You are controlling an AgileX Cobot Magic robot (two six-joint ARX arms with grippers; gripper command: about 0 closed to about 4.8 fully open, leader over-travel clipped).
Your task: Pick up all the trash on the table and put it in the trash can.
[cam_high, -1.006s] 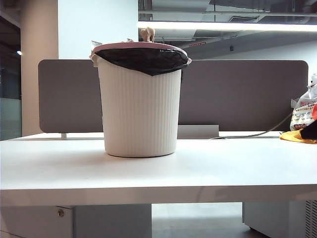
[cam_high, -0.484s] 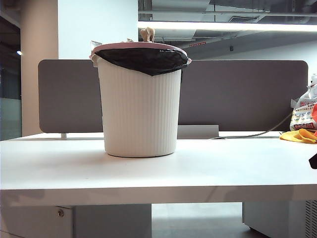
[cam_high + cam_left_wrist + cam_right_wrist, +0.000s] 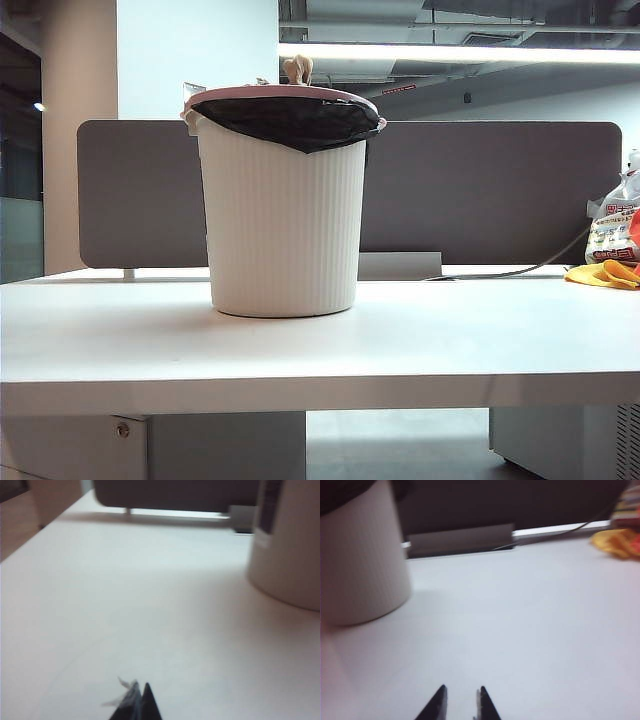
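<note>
White ribbed plastic forms the trash can [image 3: 285,215], which tapers downward and stands on the tabletop [image 3: 320,340], left of the middle in the exterior view. Its pinkish rim holds a crinkled black plastic liner folded over the lip, and we see a knob of tan crumpled trash [image 3: 297,69] poking above the rim.

Against the frame a second ago, a dark shape that covered the yellow-orange cloth [image 3: 603,274] at the right edge has gone; half a second ago it sat lower on that edge, and now we see neither arm in the exterior view. The can, cloth and printed white bag [image 3: 612,228] have not moved.

From the left wrist we see the left pincer [image 3: 137,705] low over the smooth, matte tabletop, its dark tips pressed together with a pale scrap blurred beside them; we cannot tell what that scrap is. From the right wrist, the right pincer [image 3: 461,702] hovers over bare tabletop, tips parted and clamped on nothing, with the can's ribbed wall to one side and the cloth far off near the grey partition panel [image 3: 490,190].
</note>
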